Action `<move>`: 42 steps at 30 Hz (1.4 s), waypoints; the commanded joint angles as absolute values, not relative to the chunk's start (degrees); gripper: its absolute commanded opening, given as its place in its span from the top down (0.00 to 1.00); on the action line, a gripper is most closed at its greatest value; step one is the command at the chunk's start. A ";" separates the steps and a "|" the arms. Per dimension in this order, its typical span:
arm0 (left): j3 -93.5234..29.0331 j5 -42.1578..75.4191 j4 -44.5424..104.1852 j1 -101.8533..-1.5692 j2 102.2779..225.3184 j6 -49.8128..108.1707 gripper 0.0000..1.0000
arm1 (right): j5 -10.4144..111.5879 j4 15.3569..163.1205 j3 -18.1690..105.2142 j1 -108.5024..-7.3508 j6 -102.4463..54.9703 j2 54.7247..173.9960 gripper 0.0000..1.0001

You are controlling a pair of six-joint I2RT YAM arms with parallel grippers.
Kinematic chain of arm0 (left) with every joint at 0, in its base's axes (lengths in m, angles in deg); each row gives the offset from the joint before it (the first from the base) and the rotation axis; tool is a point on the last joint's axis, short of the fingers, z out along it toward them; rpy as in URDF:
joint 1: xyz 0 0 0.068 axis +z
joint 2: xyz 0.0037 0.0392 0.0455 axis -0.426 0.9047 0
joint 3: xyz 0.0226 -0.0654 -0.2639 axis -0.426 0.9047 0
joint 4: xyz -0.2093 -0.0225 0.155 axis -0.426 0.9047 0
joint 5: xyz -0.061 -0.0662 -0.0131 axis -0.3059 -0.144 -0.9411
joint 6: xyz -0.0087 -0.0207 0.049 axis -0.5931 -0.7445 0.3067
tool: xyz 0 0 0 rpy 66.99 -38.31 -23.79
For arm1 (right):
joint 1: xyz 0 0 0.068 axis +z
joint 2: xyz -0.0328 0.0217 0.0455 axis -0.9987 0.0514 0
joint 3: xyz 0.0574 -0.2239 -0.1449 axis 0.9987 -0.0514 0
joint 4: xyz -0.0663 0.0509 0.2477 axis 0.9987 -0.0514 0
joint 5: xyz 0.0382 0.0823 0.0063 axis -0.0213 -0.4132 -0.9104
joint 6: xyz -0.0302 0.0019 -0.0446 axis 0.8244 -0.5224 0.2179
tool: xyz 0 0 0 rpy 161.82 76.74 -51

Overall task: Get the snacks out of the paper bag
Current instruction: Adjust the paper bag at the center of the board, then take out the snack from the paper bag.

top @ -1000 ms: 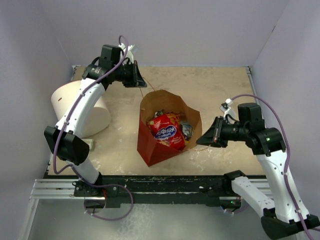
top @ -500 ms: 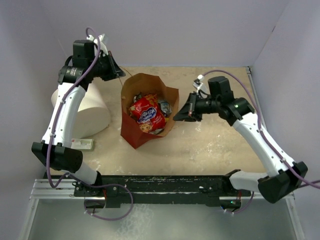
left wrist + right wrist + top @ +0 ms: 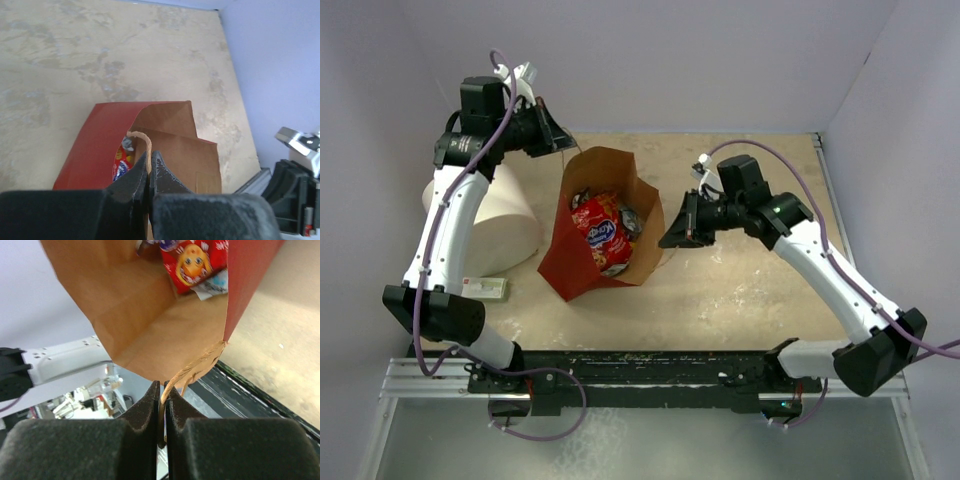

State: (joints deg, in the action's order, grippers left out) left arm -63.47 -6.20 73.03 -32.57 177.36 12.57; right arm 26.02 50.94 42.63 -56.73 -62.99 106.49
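One red cookie bag, largest of the snacks, lies inside the paper bag, its long axis running down the bag's depth from mouth toward bottom and its printed face turned up to the open mouth. Smaller packets, dark and silvery, are wedged beside it against the bag's right inner wall; how many there are cannot be told. The paper bag stands tilted, red wall toward the near side and brown lining showing at the far side; whether its bottom rests on the table cannot be told. At the bag's far-left rim, the left gripper is clenched on the left handle, a thin twine loop rising from the rim. At the bag's right rim, the right gripper is pinched tight on the right handle, twine drawn out sideways from the red edge. From either set of fingers the cookie bag lies inward and down through the mouth, between the two arms. The right gripper is judged the nearer, yet both are occupied with twine, so one would have to let go before reaching in, or the bag be tipped to spill. Left of the paper bag stands a white tub; near the bag's lower-left corner lies a small flat box.
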 commanded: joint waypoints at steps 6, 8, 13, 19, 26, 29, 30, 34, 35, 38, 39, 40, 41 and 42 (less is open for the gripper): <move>-56.11 -20.61 55.92 -34.18 168.85 8.83 1.00 | 33.80 41.54 39.65 -56.88 -55.02 100.60 0.70; -54.29 -21.11 55.82 -35.02 167.26 8.85 1.00 | 36.82 39.97 40.63 -56.87 -53.82 100.16 0.64; -50.73 -20.79 56.12 -35.40 163.34 7.60 1.00 | 44.01 35.81 47.70 -56.87 -49.00 101.88 0.47; -49.39 -19.56 58.23 -35.41 161.32 7.47 1.00 | 48.92 32.18 64.70 -56.50 -39.57 108.74 0.44; -48.80 -19.46 57.95 -35.41 160.53 6.57 1.00 | 46.39 40.97 69.31 -45.42 -43.96 116.18 0.43; -49.10 -19.98 58.07 -35.41 160.39 6.78 1.00 | 48.42 48.97 66.36 -42.66 -49.94 118.13 0.43; -49.18 -20.14 58.15 -35.41 160.35 6.95 1.00 | 50.27 52.01 64.86 -42.44 -52.54 118.18 0.43; -49.11 -20.70 58.62 -35.41 160.06 7.44 1.00 | 55.18 64.09 58.67 -42.02 -56.49 118.99 0.44; -49.11 -20.86 58.64 -35.41 160.10 7.40 1.00 | 56.66 65.94 57.85 -41.60 -56.25 119.55 0.44; -49.15 -21.57 58.82 -35.36 160.35 7.10 1.00 | 61.83 71.58 55.24 -39.52 -55.19 120.85 0.42; -49.24 -21.74 59.04 -35.40 160.37 7.10 1.00 | 63.05 74.07 53.88 -38.64 -55.09 120.97 0.41; -49.43 -21.77 59.25 -35.41 160.46 7.10 1.00 | 64.33 76.36 52.44 -38.23 -55.37 121.11 0.41; -49.52 -21.71 59.52 -35.41 160.47 7.10 1.00 | 65.35 78.17 51.08 -37.28 -55.65 121.39 0.40; -49.74 -21.76 59.72 -35.41 160.46 7.10 1.00 | 66.08 80.39 50.24 -36.63 -56.13 121.78 0.39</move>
